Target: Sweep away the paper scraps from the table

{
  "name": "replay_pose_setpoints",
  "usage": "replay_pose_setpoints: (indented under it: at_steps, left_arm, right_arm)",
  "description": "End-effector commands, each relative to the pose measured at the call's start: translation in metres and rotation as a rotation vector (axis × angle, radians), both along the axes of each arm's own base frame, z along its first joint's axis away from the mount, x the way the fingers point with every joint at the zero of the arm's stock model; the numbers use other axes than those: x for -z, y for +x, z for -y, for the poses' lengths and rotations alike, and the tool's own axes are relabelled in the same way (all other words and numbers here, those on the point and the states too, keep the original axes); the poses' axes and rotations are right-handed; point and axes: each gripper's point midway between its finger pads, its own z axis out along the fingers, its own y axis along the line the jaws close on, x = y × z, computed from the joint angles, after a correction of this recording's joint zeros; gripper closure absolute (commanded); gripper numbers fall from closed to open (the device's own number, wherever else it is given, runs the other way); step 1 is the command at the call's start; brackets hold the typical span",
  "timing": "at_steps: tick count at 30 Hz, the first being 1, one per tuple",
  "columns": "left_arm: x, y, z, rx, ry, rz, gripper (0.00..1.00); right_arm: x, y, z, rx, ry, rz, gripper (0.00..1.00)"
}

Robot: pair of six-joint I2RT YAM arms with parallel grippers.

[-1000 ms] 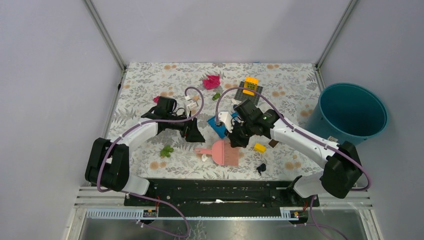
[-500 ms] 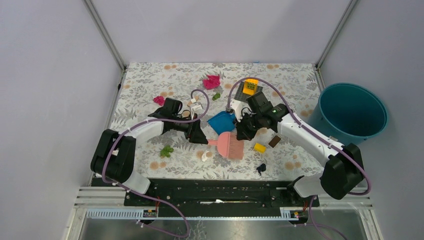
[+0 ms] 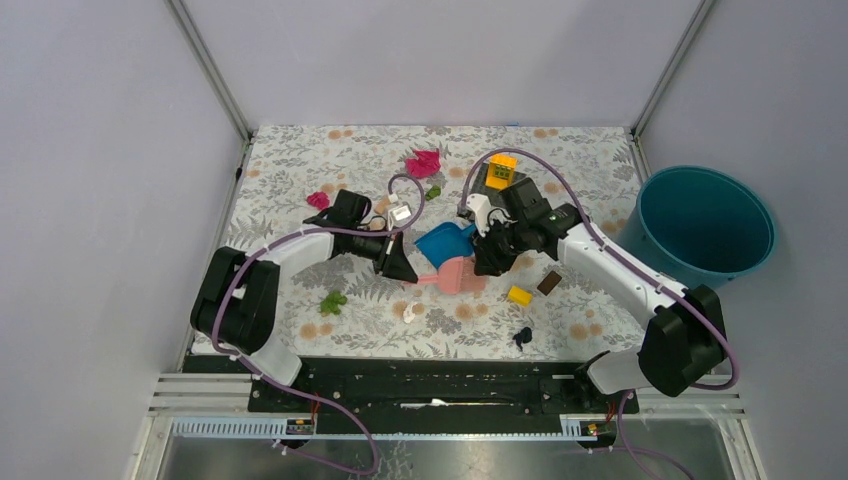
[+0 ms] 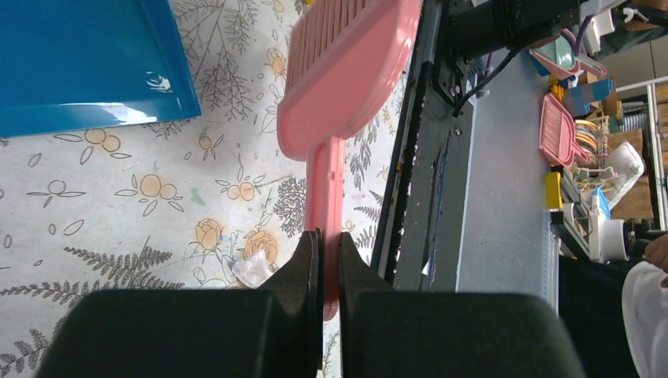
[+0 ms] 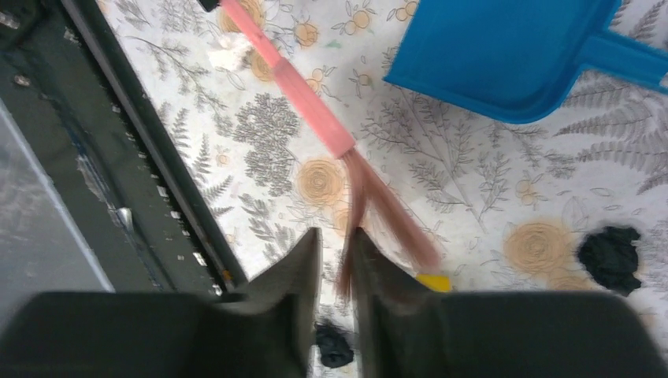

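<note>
Scrap just beside left jaws

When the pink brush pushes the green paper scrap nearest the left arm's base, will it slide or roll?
The green paper scrap looks small and crumpled, so probably very light and easy to move. Its irregular shape may make it tumble off course. The cloth-covered table might add drag.

Pale lilac walls, aluminium corner posts
</note>
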Motion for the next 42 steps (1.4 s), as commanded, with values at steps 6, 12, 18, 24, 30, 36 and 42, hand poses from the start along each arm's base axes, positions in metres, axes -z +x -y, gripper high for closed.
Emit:
replay_pose_setpoints:
  at_steps: [6,12,18,24,30,36,42]
  left_arm:
    - [-0.049,0.001,-0.007,0.097,0.027,0.097,1.0]
    - [-0.084,0.004,-0.004,0.109,0.002,0.129,1.0]
    - [-0.104,0.009,0.0,0.099,-0.025,0.142,1.0]
    - [-0.121,0.01,0.002,0.07,-0.05,0.11,0.88]
    - [-0.138,0.016,0.006,0.015,-0.085,0.106,0.46]
    - [-0.144,0.017,0.014,0.019,-0.146,0.001,0.58]
    - [-0.151,0.012,0.015,0.032,-0.184,-0.048,0.76]
  right_arm:
    - [-0.055,-0.01,-0.018,-0.289,0.176,0.083,0.29]
    - [-0.054,0.003,-0.039,-0.428,0.157,0.116,0.23]
    - [-0.05,0.003,-0.059,-0.434,0.19,0.044,0.47]
    - [-0.057,-0.005,-0.057,-0.411,0.223,-0.022,1.0]
    - [-0.089,-0.001,-0.061,-0.311,0.354,-0.148,1.0]
    - [-0.105,0.01,-0.077,-0.203,0.482,-0.254,1.0]
    - [-0.1,0.008,-0.074,-0.187,0.488,-0.288,1.0]
